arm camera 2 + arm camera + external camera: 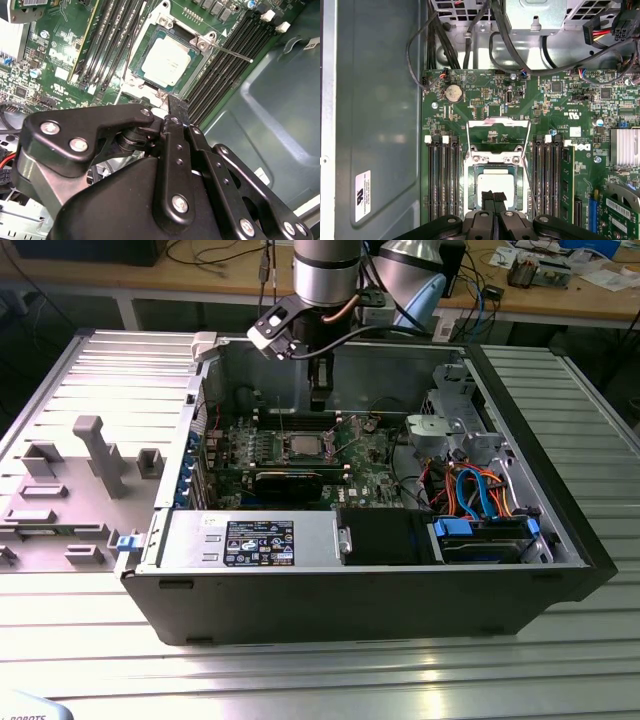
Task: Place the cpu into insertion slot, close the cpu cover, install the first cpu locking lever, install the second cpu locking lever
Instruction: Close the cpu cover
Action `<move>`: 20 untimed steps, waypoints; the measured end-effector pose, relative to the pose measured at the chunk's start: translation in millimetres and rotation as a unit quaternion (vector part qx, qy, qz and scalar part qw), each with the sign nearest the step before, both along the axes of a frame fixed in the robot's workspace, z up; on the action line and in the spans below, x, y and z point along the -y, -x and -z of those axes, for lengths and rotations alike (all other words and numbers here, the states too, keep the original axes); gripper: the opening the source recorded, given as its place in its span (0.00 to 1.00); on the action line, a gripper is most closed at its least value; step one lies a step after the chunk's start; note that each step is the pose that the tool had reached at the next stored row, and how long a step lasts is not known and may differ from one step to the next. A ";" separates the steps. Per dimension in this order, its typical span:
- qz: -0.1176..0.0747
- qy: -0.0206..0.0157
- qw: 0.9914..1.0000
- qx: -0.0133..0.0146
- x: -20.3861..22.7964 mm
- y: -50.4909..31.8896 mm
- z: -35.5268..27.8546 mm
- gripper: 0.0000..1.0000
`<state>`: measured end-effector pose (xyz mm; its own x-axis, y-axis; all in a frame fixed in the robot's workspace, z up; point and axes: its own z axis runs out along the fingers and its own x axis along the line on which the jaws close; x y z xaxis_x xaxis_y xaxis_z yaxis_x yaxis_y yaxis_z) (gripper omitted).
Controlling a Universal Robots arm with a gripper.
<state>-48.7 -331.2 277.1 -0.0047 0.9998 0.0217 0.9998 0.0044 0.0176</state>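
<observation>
On the bench [300, 680], the cpu [495, 181] is seated in the insertion slot [476, 174] beneath the empty end effector [493, 196], whose fingers are pressed together; the cpu cover [497, 121] is raised beyond it for access.

1. My gripper [493, 196] hung over the cpu [492, 179], its fingertips pressed together.
2. The cpu lay flat in the insertion slot [471, 181], mid-board on the green board [485, 102].
3. The cpu cover [498, 121] stood raised open.
</observation>
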 end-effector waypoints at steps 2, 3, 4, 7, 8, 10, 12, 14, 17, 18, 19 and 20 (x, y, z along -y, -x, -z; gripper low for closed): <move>0.000 0.000 1.000 0.000 0.0 -0.3 0.0 0.11; 0.000 0.000 1.000 0.000 0.0 -0.3 0.0 0.11; 0.000 0.000 1.000 0.000 0.0 -0.5 0.0 0.11; 0.000 0.000 1.000 0.000 0.0 -0.9 0.0 0.11; 0.000 0.000 1.000 0.000 0.0 -1.1 0.0 0.11; 0.000 0.000 1.000 0.000 0.0 -1.6 0.0 0.11; 0.000 0.000 1.000 0.000 0.0 -4.7 0.0 0.11; 0.000 0.000 1.000 0.000 0.0 -9.2 0.0 0.11; 0.000 0.000 1.000 0.000 0.0 -11.5 0.0 0.11; 0.000 0.000 1.000 0.000 0.0 -12.1 0.0 0.11; 0.000 0.000 1.000 0.000 0.0 -12.7 0.0 0.11; 0.000 0.000 1.000 0.000 0.0 -13.2 0.0 0.11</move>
<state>-35.5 -331.2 277.1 -0.0049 0.9998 0.0217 0.9998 0.0045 0.0175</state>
